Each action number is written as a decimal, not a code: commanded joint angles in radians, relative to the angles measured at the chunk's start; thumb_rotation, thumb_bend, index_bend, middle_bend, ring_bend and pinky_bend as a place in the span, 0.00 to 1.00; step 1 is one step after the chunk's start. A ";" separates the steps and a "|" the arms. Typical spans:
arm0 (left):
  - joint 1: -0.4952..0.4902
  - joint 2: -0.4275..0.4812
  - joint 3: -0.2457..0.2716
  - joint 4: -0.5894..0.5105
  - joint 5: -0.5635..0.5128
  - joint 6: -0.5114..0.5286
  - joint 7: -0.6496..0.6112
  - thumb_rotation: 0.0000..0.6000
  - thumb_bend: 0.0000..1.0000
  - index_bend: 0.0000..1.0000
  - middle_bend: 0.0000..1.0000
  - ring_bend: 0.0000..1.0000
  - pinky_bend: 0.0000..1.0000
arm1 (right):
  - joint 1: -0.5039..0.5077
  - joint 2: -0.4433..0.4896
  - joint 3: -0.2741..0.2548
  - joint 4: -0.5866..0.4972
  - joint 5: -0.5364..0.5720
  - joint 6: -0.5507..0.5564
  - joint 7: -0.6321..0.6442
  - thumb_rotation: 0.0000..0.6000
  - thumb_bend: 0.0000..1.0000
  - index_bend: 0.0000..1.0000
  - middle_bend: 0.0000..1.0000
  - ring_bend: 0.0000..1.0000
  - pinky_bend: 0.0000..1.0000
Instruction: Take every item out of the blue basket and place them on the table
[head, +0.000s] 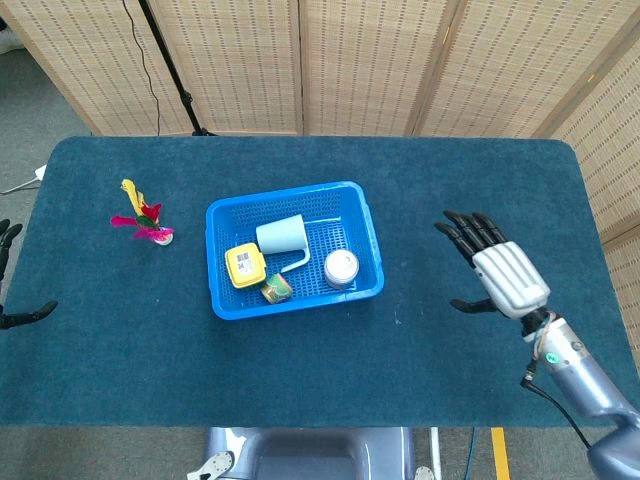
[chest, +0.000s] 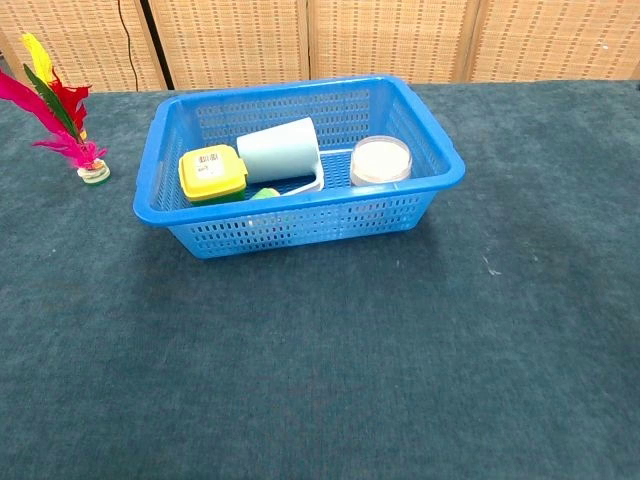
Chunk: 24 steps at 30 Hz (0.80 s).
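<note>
The blue basket (head: 286, 190) (chest: 300, 203) stands left of the table's middle. In it lie a light blue cup (head: 281, 236) (chest: 280, 150) on its side, a yellow box (head: 245, 265) (chest: 212, 172), a white round jar (head: 341, 267) (chest: 380, 160) and a small green item (head: 277, 289) (chest: 265, 193). A pink and yellow feather shuttlecock (head: 145, 222) (chest: 60, 110) stands on the table left of the basket. My right hand (head: 497, 267) hovers right of the basket, fingers spread, holding nothing. Only the fingertips of my left hand (head: 28, 314) show at the far left edge, apart and empty.
The dark blue table cloth (head: 460, 190) spreads around the basket. Woven folding screens (head: 370, 60) stand behind the table. A black stand (head: 165, 55) rises at the back left. Neither hand shows in the chest view.
</note>
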 joint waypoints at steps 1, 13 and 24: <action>0.018 0.013 0.013 -0.025 0.006 0.022 0.038 1.00 0.11 0.00 0.00 0.00 0.00 | 0.131 -0.118 0.046 0.058 0.076 -0.122 -0.108 1.00 0.00 0.00 0.00 0.00 0.00; 0.015 -0.010 0.030 -0.050 0.030 0.023 0.138 1.00 0.11 0.00 0.00 0.00 0.00 | 0.360 -0.389 0.085 0.288 0.249 -0.312 -0.145 1.00 0.00 0.00 0.00 0.00 0.04; 0.002 -0.014 0.018 -0.043 -0.018 -0.012 0.161 1.00 0.11 0.00 0.00 0.00 0.00 | 0.457 -0.500 0.078 0.437 0.345 -0.399 -0.143 1.00 0.00 0.00 0.00 0.00 0.05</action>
